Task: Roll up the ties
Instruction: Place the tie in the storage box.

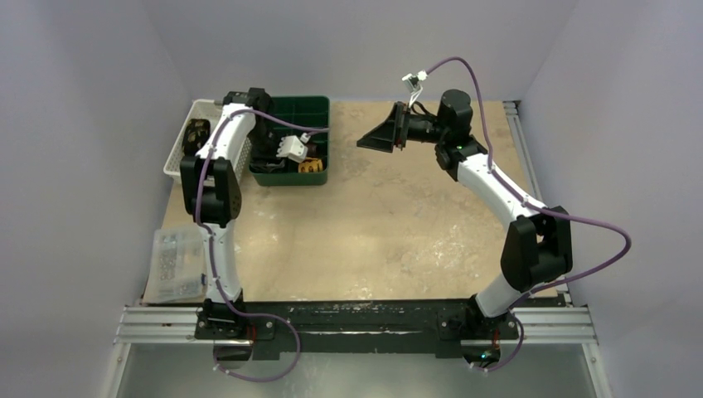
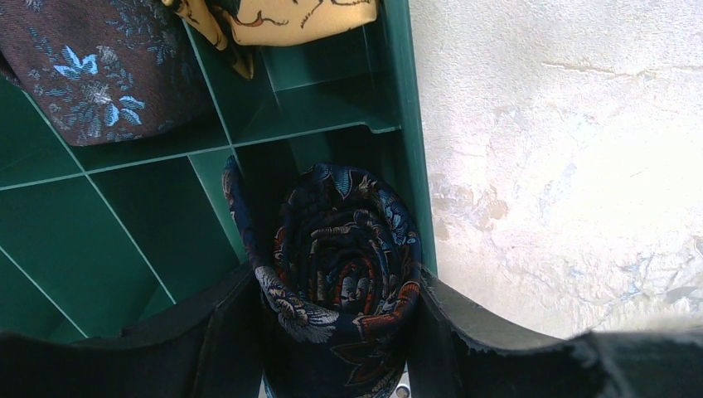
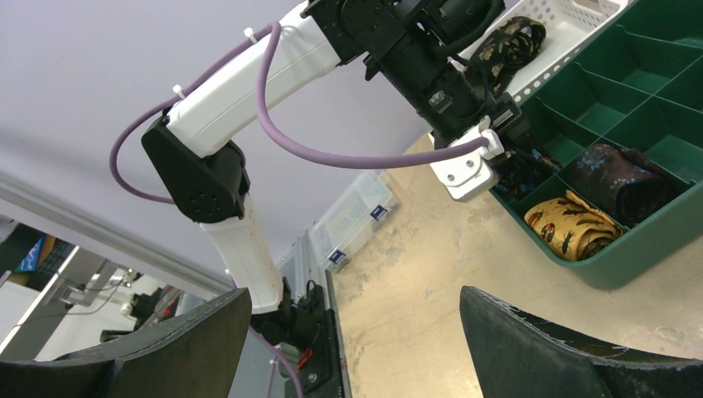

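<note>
Status at that frame: left gripper (image 2: 336, 332) sat roughly half open, clamped on the navy tie (image 2: 340, 257), with a finger (image 2: 207, 340) pressed to each side of it. The tie was rolled into a tight spiral, end-on to the wrist camera, with its outer tail standing slightly proud on one side. The roll was in a compartment of the green tray (image 2: 399, 99), right against the wall that faces the bare table (image 1: 373, 232). Its underside was hidden, so whether it touched the compartment floor I couldn't tell. There were two more rolled ties in the same tray: the brown tie (image 2: 91, 75) with pale blue flowers one compartment over, and the yellow tie (image 2: 290, 16) in the corner next to it. The black-and-gold tie (image 1: 197, 133) lay in the white basket (image 1: 184, 153), which sat just beside the tray on its far-left side. The right gripper (image 3: 355, 307) was raised well above the table with its fingers spread fully wide and nothing between them — pointed toward the left arm and the tray. A clear plastic box (image 1: 176, 264) sat at the table's left edge, near the left arm's base.
</note>
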Robot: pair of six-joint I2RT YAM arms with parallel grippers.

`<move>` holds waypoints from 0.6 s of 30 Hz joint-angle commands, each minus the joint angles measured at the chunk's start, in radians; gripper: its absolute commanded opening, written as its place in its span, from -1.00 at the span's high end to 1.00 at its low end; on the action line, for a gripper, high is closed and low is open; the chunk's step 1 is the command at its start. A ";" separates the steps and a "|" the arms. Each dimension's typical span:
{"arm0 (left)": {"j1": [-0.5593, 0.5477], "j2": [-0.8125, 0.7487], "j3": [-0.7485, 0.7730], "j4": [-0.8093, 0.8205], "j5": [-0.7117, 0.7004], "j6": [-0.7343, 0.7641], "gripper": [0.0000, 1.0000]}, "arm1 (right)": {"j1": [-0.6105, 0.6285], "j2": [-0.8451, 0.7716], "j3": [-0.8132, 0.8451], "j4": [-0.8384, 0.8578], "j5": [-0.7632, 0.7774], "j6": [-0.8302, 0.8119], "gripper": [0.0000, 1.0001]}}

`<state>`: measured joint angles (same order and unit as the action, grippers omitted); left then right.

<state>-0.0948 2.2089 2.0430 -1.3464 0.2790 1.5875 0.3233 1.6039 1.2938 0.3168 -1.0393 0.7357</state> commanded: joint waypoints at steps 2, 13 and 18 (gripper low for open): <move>-0.002 -0.006 -0.009 -0.050 -0.033 0.042 1.00 | -0.010 -0.004 0.024 0.007 -0.009 -0.018 -0.98; -0.010 -0.105 -0.042 -0.026 -0.037 0.077 1.00 | -0.012 -0.005 0.022 0.011 -0.008 -0.018 -0.98; -0.011 -0.138 -0.054 -0.020 -0.031 0.065 1.00 | -0.012 -0.014 0.009 0.010 -0.008 -0.019 -0.98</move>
<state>-0.1005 2.1578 1.9965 -1.3373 0.2344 1.6276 0.3138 1.6039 1.2938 0.3103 -1.0397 0.7349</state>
